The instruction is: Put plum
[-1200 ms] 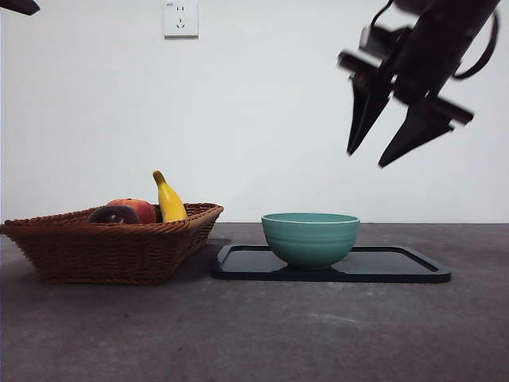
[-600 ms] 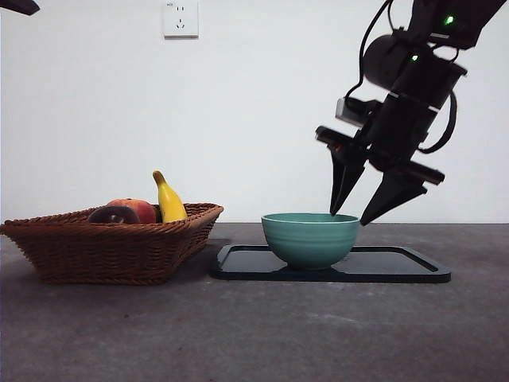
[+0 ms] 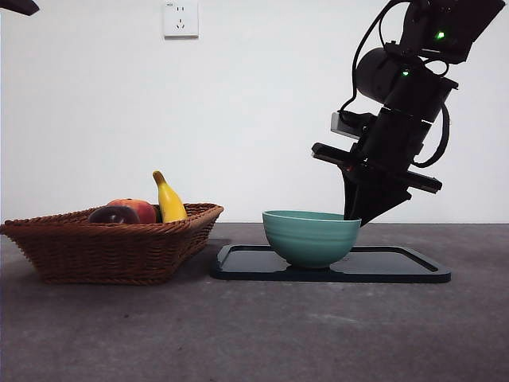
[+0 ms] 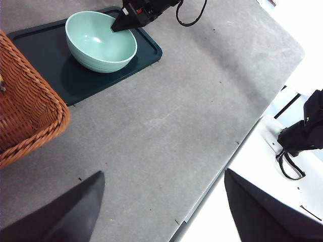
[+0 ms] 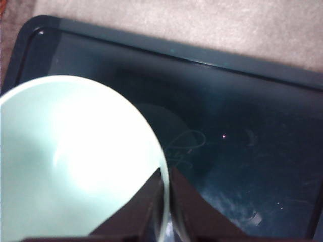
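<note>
Front view: the plum (image 3: pixel 113 215) lies in the basket (image 3: pixel 119 251) at left; the right hand (image 3: pixel 358 216) pinches the bowl (image 3: pixel 310 237) rim.

Left wrist view: the left hand (image 4: pixel 161 209) waits, spread apart.

Right wrist view: jaws clamp the rim. The plum looks light, smooth, slippery; grip its widest part.

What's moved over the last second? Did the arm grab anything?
The right hand came down from high above the tray and closed on the bowl rim, tilting it slightly. The plum and the other fruit stayed in the basket; the left hand waits open.
</note>
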You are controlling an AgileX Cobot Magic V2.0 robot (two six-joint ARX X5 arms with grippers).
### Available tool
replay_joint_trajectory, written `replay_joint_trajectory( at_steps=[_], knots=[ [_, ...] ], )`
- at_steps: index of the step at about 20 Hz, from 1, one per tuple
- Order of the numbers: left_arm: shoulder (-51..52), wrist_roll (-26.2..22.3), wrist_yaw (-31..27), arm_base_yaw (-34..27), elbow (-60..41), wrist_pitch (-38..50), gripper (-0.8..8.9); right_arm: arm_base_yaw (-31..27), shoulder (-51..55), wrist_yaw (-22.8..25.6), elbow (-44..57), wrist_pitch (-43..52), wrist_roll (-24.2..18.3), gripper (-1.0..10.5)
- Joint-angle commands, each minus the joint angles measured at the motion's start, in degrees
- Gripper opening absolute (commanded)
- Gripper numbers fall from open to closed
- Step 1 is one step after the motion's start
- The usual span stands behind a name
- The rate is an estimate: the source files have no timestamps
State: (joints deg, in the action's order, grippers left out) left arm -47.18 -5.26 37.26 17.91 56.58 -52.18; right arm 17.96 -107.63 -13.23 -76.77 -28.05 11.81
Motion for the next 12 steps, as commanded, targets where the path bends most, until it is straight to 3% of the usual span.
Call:
replay_joint_trajectory(
  at_steps=[1, 6, 12],
  knots=[
    [-0.31, -0.68, 0.11, 0.22, 1.18, 0.31, 3.74, 0.28, 0.76, 0.24, -1.49, 0.35, -0.44, 0.1],
    [-0.31, -0.68, 0.11, 0.22, 1.18, 0.33, 3.74, 0.33, 9.01, 0.13, -1.49, -1.42, -0.59, 0.1],
    [-0.31, -0.70, 0.11, 0.22, 1.18, 0.42, 3.74, 2.16, 22.58, -0.15, -1.44, -11.80, -3.72, 0.1]
  ],
)
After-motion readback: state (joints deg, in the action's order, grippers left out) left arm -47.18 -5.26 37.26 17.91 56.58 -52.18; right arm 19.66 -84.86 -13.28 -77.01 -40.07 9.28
